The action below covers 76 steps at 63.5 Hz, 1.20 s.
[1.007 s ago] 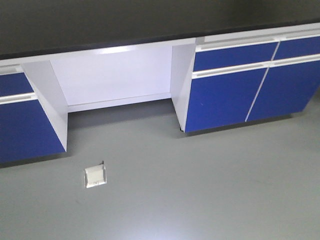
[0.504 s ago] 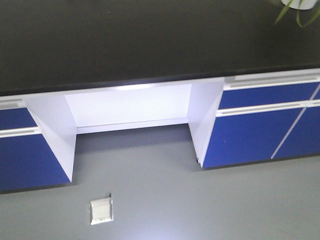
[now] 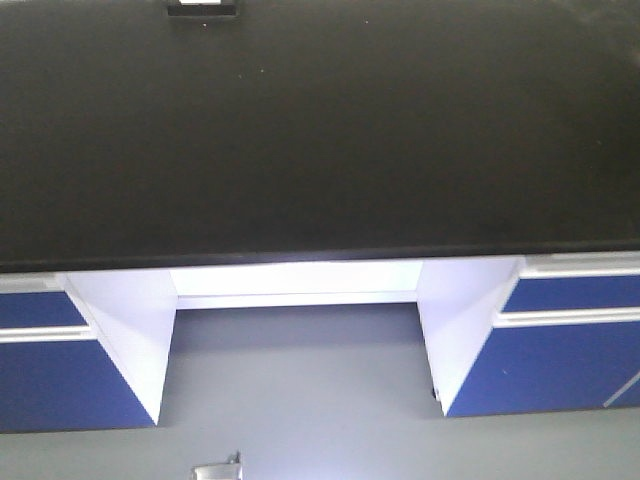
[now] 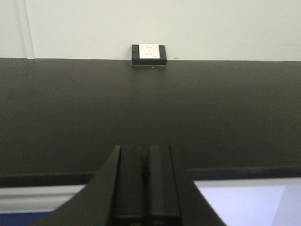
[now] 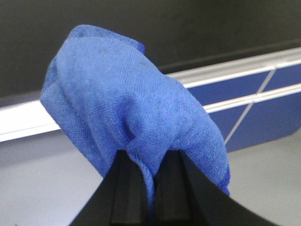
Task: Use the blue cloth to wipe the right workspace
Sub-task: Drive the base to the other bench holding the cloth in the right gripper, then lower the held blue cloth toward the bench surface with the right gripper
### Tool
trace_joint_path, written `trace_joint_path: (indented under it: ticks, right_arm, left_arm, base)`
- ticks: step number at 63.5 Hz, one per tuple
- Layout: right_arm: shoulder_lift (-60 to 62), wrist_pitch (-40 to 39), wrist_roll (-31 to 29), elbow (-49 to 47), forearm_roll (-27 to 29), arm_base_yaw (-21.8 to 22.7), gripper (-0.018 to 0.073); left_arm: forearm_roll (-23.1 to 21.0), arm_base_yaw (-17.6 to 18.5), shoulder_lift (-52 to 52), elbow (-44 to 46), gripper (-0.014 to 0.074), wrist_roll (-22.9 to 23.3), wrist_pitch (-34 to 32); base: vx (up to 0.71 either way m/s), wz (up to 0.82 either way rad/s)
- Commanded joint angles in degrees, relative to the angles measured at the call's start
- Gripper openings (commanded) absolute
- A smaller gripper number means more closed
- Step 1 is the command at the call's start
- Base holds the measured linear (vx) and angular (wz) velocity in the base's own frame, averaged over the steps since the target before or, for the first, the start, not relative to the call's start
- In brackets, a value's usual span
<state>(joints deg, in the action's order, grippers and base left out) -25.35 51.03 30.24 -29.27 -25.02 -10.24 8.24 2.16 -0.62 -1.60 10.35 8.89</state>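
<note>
In the right wrist view my right gripper (image 5: 149, 157) is shut on the blue cloth (image 5: 127, 103), a bunched microfibre rag that bulges out above the black fingers. It hangs in the air in front of the bench's edge, over the grey floor. In the left wrist view my left gripper (image 4: 145, 153) is shut and empty, its two black fingers pressed together, level with the front edge of the black bench top (image 4: 150, 113). The bench top (image 3: 320, 130) fills the upper half of the front view. Neither gripper shows in the front view.
A white socket in a black box (image 4: 149, 54) stands at the back of the bench by the wall, also at the top of the front view (image 3: 203, 8). Blue cabinets (image 3: 570, 350) flank a white knee recess (image 3: 297, 290). A small floor box (image 3: 218, 470) lies on the grey floor.
The front view has shifted forward and up: the bench top now fills far more of the frame, the cabinets and floor box have slid down. The plant at top right is gone from view.
</note>
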Motion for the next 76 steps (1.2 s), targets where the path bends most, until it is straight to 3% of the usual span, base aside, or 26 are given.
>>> trace_joint_path:
  ticks: [1,76]
  right_arm:
    - [-0.38,-3.68,-0.50,-1.63,-1.91,-0.12,0.0000]
    - [-0.38,-3.68,-0.50,-1.63,-1.91,-0.12,0.0000]
  left_arm:
    - [0.05,0.26,-0.91,-1.75,-0.0006,0.49,-4.79]
    - [0.05,0.26,-0.91,-1.75,-0.0006,0.49,-4.79]
  base:
    - [0.34,0.15]
    - [0.23,0.05]
